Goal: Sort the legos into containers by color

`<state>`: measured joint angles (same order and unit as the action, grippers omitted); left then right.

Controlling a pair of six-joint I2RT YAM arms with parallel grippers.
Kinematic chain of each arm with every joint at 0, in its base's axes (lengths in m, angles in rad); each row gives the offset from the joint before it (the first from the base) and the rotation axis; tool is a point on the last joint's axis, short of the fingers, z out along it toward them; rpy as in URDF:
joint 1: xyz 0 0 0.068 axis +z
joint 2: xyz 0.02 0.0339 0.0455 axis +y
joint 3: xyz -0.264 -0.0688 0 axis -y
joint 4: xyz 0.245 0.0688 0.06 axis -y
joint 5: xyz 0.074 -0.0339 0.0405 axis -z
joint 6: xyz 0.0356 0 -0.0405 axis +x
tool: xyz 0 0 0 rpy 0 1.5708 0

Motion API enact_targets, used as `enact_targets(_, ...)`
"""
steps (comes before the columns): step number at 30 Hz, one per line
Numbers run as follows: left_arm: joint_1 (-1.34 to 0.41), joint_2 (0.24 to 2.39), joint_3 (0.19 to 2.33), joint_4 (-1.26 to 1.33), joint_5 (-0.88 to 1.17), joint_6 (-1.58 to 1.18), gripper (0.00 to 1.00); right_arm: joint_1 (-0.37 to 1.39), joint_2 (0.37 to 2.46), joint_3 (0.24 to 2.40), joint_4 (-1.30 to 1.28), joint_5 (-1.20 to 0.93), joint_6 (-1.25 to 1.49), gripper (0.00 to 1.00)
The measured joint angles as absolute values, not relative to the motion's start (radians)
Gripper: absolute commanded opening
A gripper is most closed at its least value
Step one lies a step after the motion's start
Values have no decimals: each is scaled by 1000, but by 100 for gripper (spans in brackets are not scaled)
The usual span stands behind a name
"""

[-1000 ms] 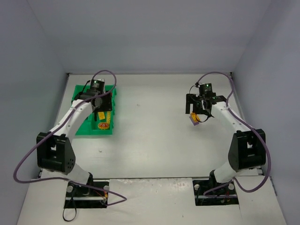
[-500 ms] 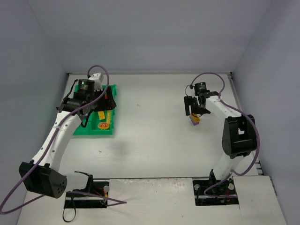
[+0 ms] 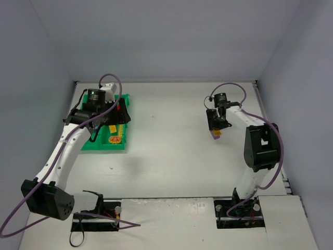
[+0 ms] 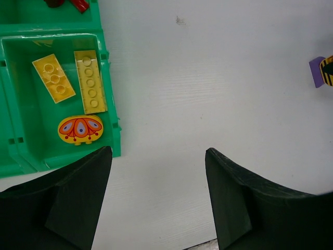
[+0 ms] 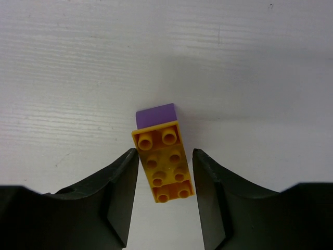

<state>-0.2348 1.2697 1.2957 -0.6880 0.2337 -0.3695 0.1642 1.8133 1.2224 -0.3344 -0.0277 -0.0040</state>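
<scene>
**Right gripper lines up on the orange brick while the left waits by the tray**

Nearest the bases, the left arm's elbow has swung low and out to its own side over the past second. In the last half second it has barely stirred. The left gripper [image 4: 157,153] hangs with its jaws wide apart and nothing between them, over bare table [image 4: 218,78] just beside the green tray [image 4: 31,130]. I read that as a drop-off already finished. The compartment closest to it holds a long yellow brick [image 4: 90,80], a shorter yellow brick [image 4: 53,78] beside it and an oval patterned piece [image 4: 80,128]. Something red [image 4: 79,4] shows in the compartment beyond.

The real change is on the other side. In the last half second the right gripper [image 5: 165,153] has turned and come lower. It now straddles the orange brick [image 5: 165,166], jaws apart, with one finger close along each long side. I cannot tell whether either finger touches it yet. The brick lies on the right half of the table where it lay a second ago, well apart from the tray. A purple brick [image 5: 155,115] shows at its far end, touching it. Whether the two are stacked or only butted together is unclear.

So a pick looks about to begin. If the two are stuck together, both would lift as one, and they would need separating before sorting, with orange going to the yellows and purple elsewhere
</scene>
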Motion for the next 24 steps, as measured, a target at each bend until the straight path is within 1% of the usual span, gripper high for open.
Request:
enact_targets(11,-235,1270,1296,-693,251,-370,66,163,1814,1222,-334,-2,-4,41)
enact_targets(15,-235,1270,1296,-693,262,-370,66,163,1814,1221,-334,2,-2,43)
enact_targets(18,-235,1270,1296,-693,266,-370,66,163,1814,1220,-334,4,-1,48)
enact_targets(20,-235,1270,1296,-694,267,-370,66,163,1814,1220,-334,4,-1,49)
enact_targets(22,-235,1270,1296,-694,269,-369,66,163,1814,1220,-334,4,-1,43)
enact_targets(23,-235,1270,1296,-694,270,-370,67,163,1814,1219,-334,4,-2,38)
enact_targets(24,-235,1270,1296,-694,270,-369,66,163,1814,1219,-334,4,-1,28)
